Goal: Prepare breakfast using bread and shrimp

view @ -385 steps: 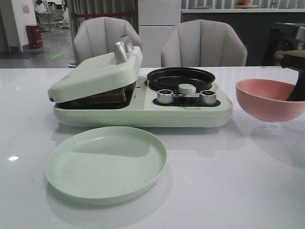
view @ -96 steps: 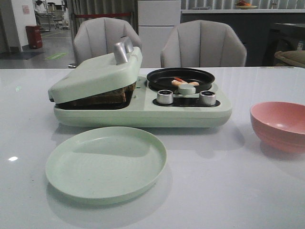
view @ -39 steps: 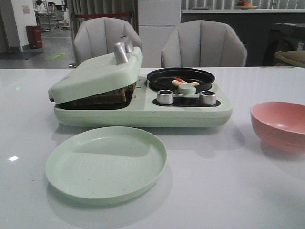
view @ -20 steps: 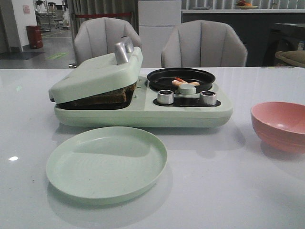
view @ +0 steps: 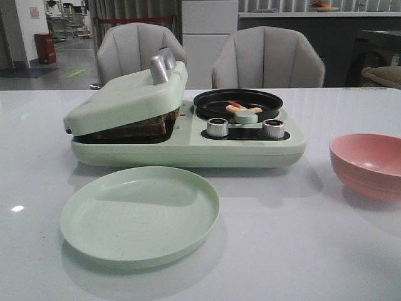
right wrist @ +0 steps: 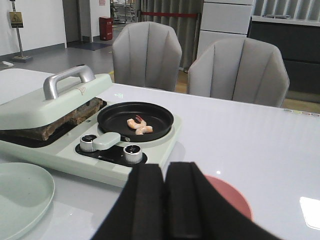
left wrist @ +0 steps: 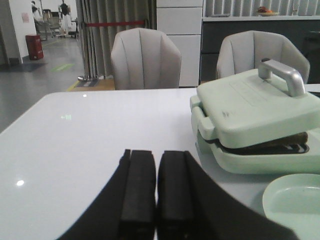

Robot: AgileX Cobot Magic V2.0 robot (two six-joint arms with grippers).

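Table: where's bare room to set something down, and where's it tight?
Free: the table between the green plate and the pink bowl, and the stretch left of the breakfast maker. Tight: the strip between the plate's rim and the maker's front.

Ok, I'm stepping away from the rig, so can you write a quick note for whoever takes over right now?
Left gripper: shut, empty, back from the breakfast maker, nothing held.
Right gripper: shut, empty, above the pink bowl.
Bread: in the press on the maker's left side, lid resting on it, slightly ajar.
Shrimp: in the black pan on the right side.
Green plate: bare, in front of the maker.
Done: bread and shrimp loaded.
Left, probably: cook, then plate both.
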